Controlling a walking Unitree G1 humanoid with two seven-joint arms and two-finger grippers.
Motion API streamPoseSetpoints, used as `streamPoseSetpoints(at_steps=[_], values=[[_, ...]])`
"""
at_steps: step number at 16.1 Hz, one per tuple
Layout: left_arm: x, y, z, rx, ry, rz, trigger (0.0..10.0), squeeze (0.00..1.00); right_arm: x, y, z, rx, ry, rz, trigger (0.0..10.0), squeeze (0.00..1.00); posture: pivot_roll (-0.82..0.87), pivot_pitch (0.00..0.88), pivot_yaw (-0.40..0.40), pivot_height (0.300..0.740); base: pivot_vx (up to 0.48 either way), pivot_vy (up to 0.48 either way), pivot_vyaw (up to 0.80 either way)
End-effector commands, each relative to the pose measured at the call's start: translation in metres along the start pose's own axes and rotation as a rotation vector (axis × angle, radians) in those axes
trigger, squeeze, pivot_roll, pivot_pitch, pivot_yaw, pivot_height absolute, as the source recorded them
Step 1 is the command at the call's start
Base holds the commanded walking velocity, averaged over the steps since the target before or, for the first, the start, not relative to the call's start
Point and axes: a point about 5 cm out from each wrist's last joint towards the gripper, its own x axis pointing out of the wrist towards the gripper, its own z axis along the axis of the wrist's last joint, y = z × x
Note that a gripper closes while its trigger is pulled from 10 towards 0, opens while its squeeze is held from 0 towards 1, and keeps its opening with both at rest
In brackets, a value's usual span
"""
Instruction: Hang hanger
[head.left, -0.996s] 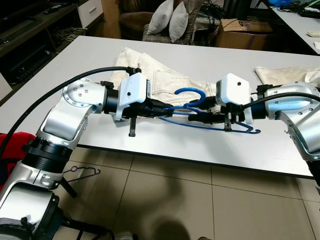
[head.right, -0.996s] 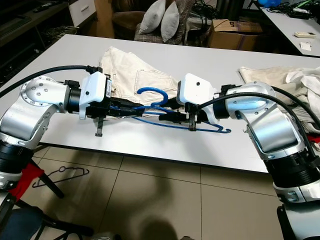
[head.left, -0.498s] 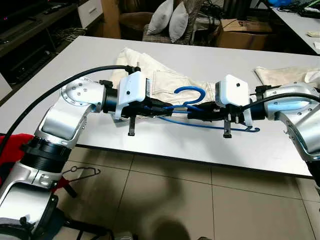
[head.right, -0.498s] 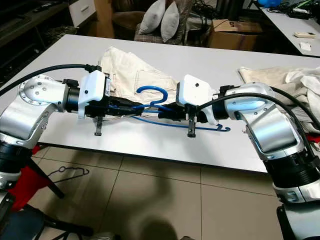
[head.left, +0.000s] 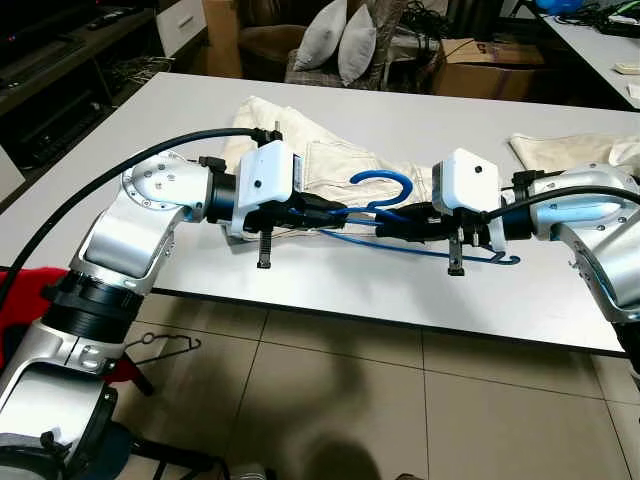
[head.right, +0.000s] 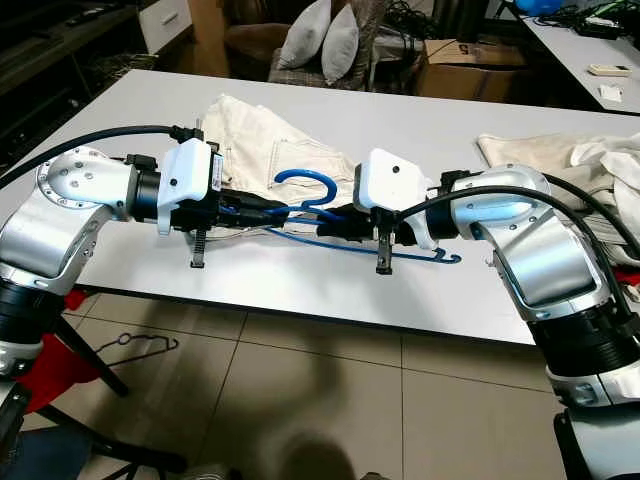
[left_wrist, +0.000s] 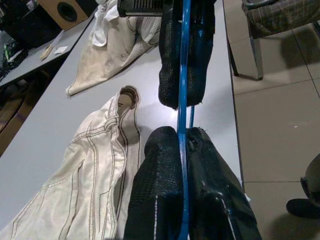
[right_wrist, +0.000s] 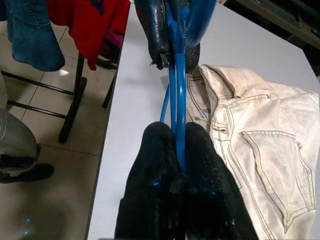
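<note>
both hands on the blue hanger (head.left: 385, 214), held just above the near half of the white worktop (head.left: 480, 130), roughly level across the front of the robot.

left hand (left_wrist: 182, 145): clenched on the blue wire, fingers pinched w/ the wire running straight up btwn them in the left wrist view. in head view it's at (head.left: 330, 212), just left of the hook.

right hand (right_wrist: 176, 145): also clamped on the hanger, fingers closed tight around the blue wire in the right wrist view. head view puts it at (head.left: 395, 226), just right of the hook base. the two hands face each other, tips close, wire spanning btwn.

hook curls up and over btwn the two white wrist housings. hanger's far end pokes out past the right wrist toward the robot's right, low, near the worktop surface; can't tell if it touches.

cream trousers (head.left: 330, 160) lie flat on the worktop right behind/under the hanger, waistband and pocket visible in wrist views. second pale garment (head.left: 570, 150) bunched at the far right of the worktop, well apart from the hanger.

fyi around you: tiled floor (head.left: 330, 400) in front of the worktop, a dark wire hanger (head.left: 165, 345) lying on it near the robot's left side, red cloth (head.left: 25, 290) at the left edge. two grey cushions (head.left: 340, 40) on a chair behind the worktop, cardboard box (head.left: 480, 65) beside it.
</note>
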Motion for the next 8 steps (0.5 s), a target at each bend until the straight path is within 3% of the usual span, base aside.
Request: streamPoseSetpoints(at_steps=[1,3,4,5,8], values=[[-0.0022,0.0073,0.0141,0.069,-0.031,0.022,10.0,0.0,0.0004,0.0022,0.0009,-0.008,-0.011,0.013,0.0,0.0,0.0,0.0,0.03,0.74,0.0,0.0,0.0],[-0.0028,0.0093,0.0165,0.016,-0.077,0.024,10.0,0.0,0.0004,0.0023,0.0001,-0.005,-0.012,0.011,0.0,0.0,0.0,0.0,0.031,0.74,0.0,0.0,0.0],[-0.0033,0.0095,0.018,0.014,-0.095,0.02,10.0,0.84,0.0002,0.0027,-0.0007,-0.003,-0.011,0.011,0.0,0.0,0.0,0.0,0.031,0.74,0.0,0.0,0.0],[-0.004,0.0092,0.0184,0.008,-0.1,0.013,10.0,1.0,-0.0001,0.003,-0.0013,0.0,-0.01,0.01,0.0,0.0,0.0,0.0,0.032,0.74,0.0,0.0,0.0],[-0.0056,0.0097,0.0201,0.003,-0.115,0.015,10.0,1.0,-0.0022,0.0041,-0.0028,0.008,-0.008,0.008,0.0,0.0,0.0,0.0,0.034,0.74,0.0,0.0,0.0]])
